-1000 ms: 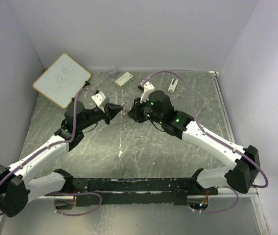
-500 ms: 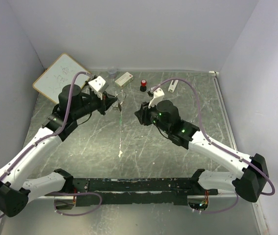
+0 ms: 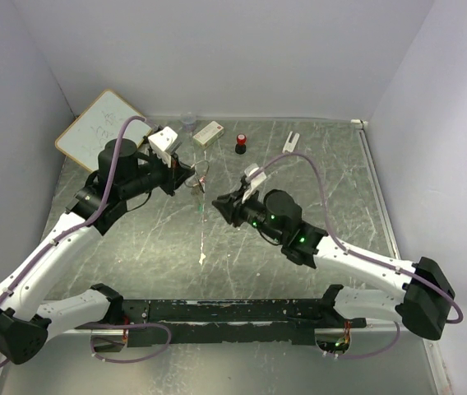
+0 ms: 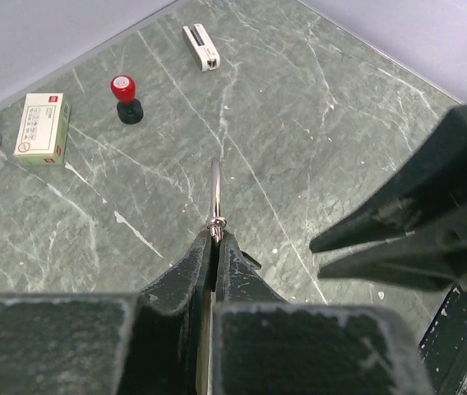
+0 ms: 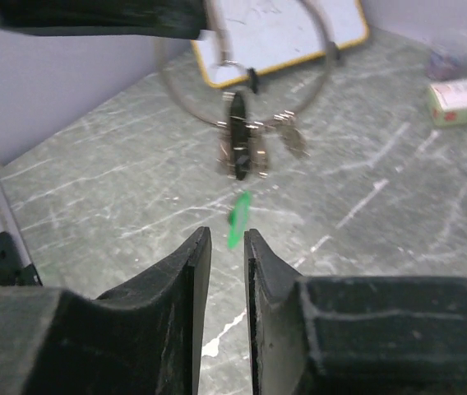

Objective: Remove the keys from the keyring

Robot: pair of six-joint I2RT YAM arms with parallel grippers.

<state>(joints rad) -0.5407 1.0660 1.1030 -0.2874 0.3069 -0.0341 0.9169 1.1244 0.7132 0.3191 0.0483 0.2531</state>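
My left gripper (image 3: 191,175) is shut on the silver keyring (image 3: 200,174) and holds it above the table. In the left wrist view the keyring (image 4: 215,191) stands edge-on from the closed fingertips (image 4: 205,245). The keys hang below the ring: a black-headed key (image 5: 238,141) and a green-headed key (image 5: 238,219), also seen from above (image 3: 202,206). My right gripper (image 3: 219,206) is narrowly open and empty. Its tips (image 5: 226,237) sit just short of the green key, level with it. The ring (image 5: 186,100) is blurred in the right wrist view.
A whiteboard (image 3: 102,136) leans at the back left. A white box (image 3: 208,132), a red-and-black stamp (image 3: 240,146), a white clip-like object (image 3: 289,142) and a small clear cup (image 3: 188,122) lie along the back wall.
The grippers, tip to tip a second ago, parted. My left gripper carried the keyring back and left. My right gripper drew back, then swung toward the hanging keys.
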